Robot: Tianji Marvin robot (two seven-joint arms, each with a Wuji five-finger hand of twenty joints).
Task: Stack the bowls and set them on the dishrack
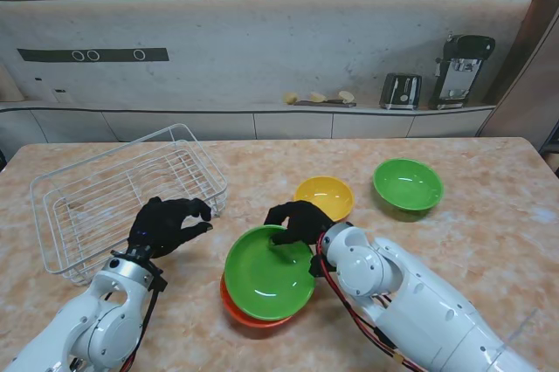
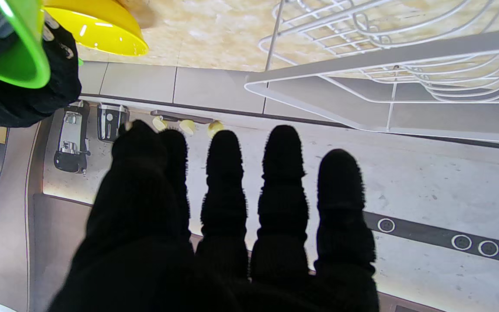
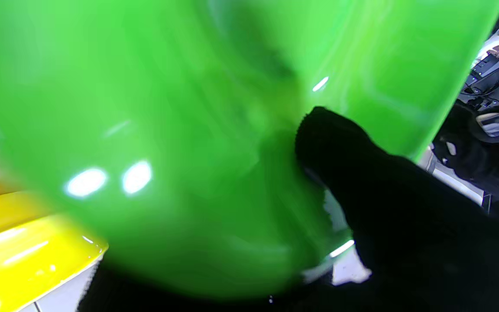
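Right hand [image 1: 295,222] is clamped on the far rim of the green bowl [image 1: 268,272], black-gloved fingers curled over the edge and the thumb [image 3: 340,147] pressed against the glossy inside wall, as my right wrist view shows. That bowl is tilted, its mouth facing up and tipped toward me, and it sits partly inside an orange bowl [image 1: 249,312] whose rim peeks out at about 7 o'clock from it, near the middle of the marbled bench [image 1: 489,215]. A yellow bowl [image 1: 324,197] stands upright just beside the hand at roughly 1 o'clock from the green one; I cannot tell whether hand and yellow rim touch. A second green bowl [image 1: 408,184] sits upright farther out at 2 o'clock, well apart. All bowls are round, so I see no long axis, and they are plain shiny plastic with no print I can read. Left hand [image 1: 166,224] hovers relaxed, fingers [image 2: 282,173] apart and holding nothing, beside the near right corner of the white wire dishrack [image 1: 122,197], which lies at 10 o'clock with its length running mostly left to right.
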